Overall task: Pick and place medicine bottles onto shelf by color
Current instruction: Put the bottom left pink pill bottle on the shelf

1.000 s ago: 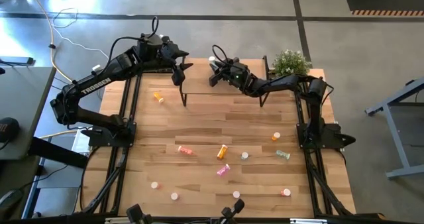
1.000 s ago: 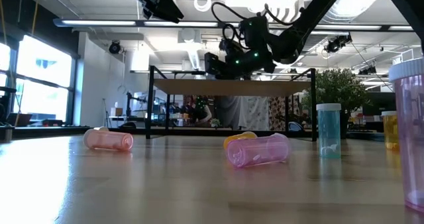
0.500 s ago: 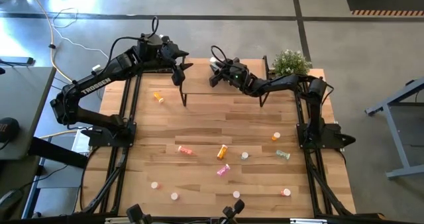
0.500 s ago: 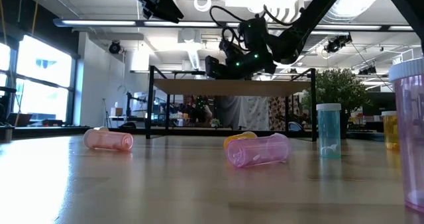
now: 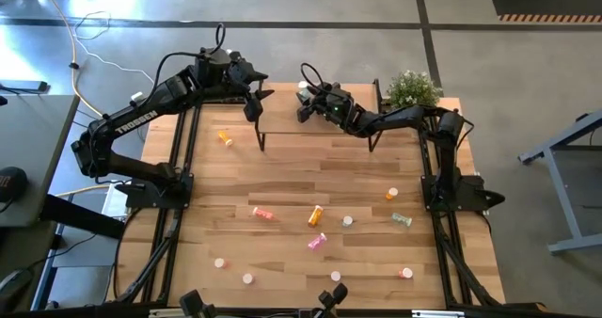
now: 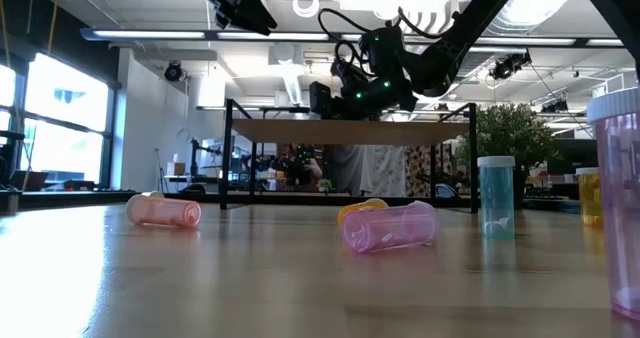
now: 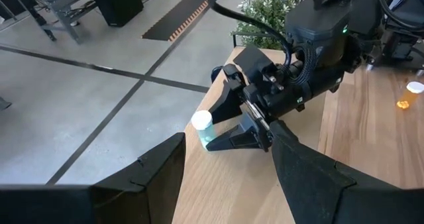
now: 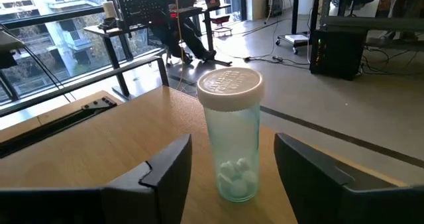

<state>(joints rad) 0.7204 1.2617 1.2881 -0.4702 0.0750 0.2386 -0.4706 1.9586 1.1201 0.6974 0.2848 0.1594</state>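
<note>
A pale green medicine bottle [image 8: 230, 144] with a white cap stands upright on its base on the shelf [image 5: 324, 125], close to the shelf's far edge. It also shows in the left wrist view as the bottle [image 7: 203, 130]. My right gripper [image 8: 233, 177] is open. Its fingers stand one on either side of the bottle with a gap to each, reaching level from the table's right; the same gripper is seen as the right gripper [image 5: 303, 103]. My left gripper [image 7: 228, 168] hangs open and empty above the shelf's left end [image 5: 254, 97].
Several more bottles lie or stand on the planks nearer the front: orange [image 5: 224, 137], red [image 5: 262, 212], orange [image 5: 316, 214], pink [image 5: 317, 242], green [image 5: 402, 219]. A potted plant [image 5: 412, 87] stands at the far right corner, behind my right arm.
My right gripper has opened and let go of the green bottle, which stays upright on the shelf. The arm itself has kept its place.
</note>
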